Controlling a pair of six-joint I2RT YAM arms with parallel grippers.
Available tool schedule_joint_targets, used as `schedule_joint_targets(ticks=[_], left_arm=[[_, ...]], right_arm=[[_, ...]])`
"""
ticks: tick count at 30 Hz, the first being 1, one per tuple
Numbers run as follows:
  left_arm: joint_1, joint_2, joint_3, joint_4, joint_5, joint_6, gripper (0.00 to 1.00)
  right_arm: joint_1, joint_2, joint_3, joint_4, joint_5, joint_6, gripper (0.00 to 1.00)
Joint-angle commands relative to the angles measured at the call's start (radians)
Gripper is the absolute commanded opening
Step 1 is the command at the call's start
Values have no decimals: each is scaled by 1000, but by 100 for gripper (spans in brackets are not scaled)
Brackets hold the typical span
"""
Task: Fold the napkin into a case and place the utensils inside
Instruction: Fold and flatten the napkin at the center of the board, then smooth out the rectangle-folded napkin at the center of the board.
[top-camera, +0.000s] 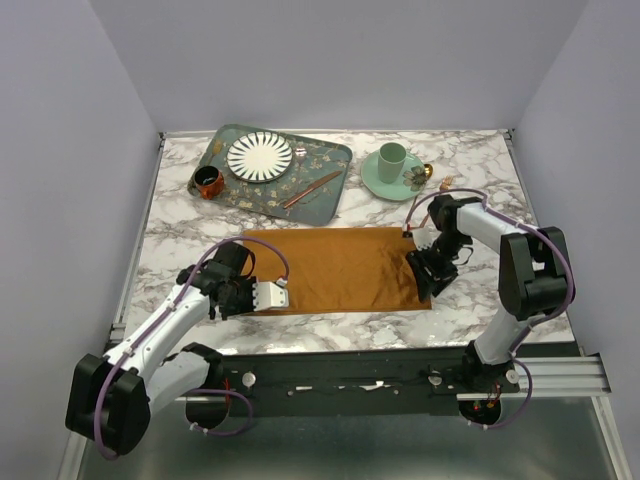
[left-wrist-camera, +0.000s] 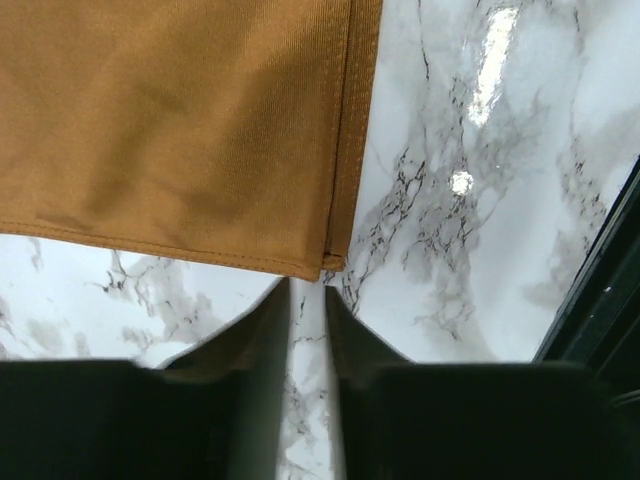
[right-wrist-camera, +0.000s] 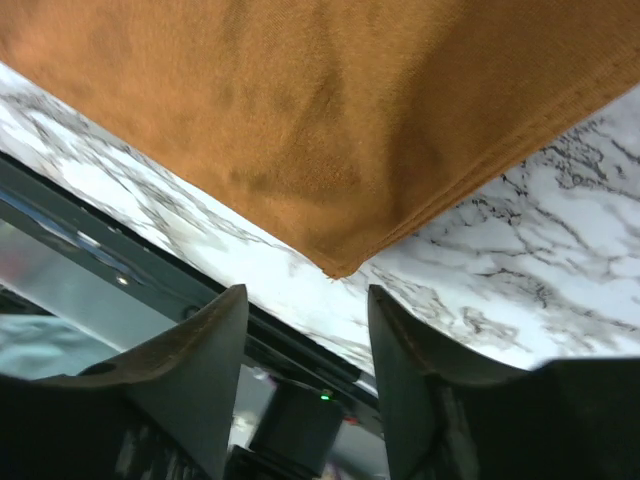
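Top cam, starting from the left: my left fingers (top-camera: 272, 295) sit low over the desk (top-camera: 180, 235), right at the lower left corner of the napkin (top-camera: 340, 268). The napkin lies flat as a wide rust-orange rectangle mid-frame. Upper left is the green tray (top-camera: 325, 165) with a striped plate (top-camera: 260, 156) and one slim copper utensil (top-camera: 312, 189) lying on it. Upper right is a green saucer (top-camera: 375, 180) carrying a cup (top-camera: 391, 156). My right fingers (top-camera: 428, 272) are at the napkin's lower right corner.

From up there I can't read either pair of fingers, but the wrist cams sort it out. On the left wrist cam, the left fingers (left-wrist-camera: 255, 345) are only a narrow slit apart with bare marble between them. Their tips are just short of the napkin (left-wrist-camera: 180, 130) corner, gripping nothing. On the right wrist cam, the right fingers (right-wrist-camera: 195, 350) are spread wide, and the napkin (right-wrist-camera: 320, 110) corner points down between them, not pinched. Both wrist views show layered edges along the cloth's right side.
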Motion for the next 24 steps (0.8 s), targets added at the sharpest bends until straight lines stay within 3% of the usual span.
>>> schedule_joint_targets(ticks=[1, 3, 6, 14, 19, 24], left_arm=[[4, -26, 18, 2, -12, -23, 39], [6, -43, 49, 14, 22, -66, 50], [9, -42, 94, 57, 60, -121, 58], [9, 194, 180, 249, 57, -369, 58], [9, 346, 221, 281, 42, -388, 55], [1, 397, 181, 278, 17, -333, 53]], right_arm=[[5, -47, 52, -55, -25, -39, 67], [5, -72, 114, -66, -36, -52, 68], [5, -57, 203, -63, -74, -52, 67], [40, 127, 392, 38, -120, 60, 55], [74, 204, 373, 121, -87, 88, 54], [89, 236, 293, 158, -41, 74, 53]])
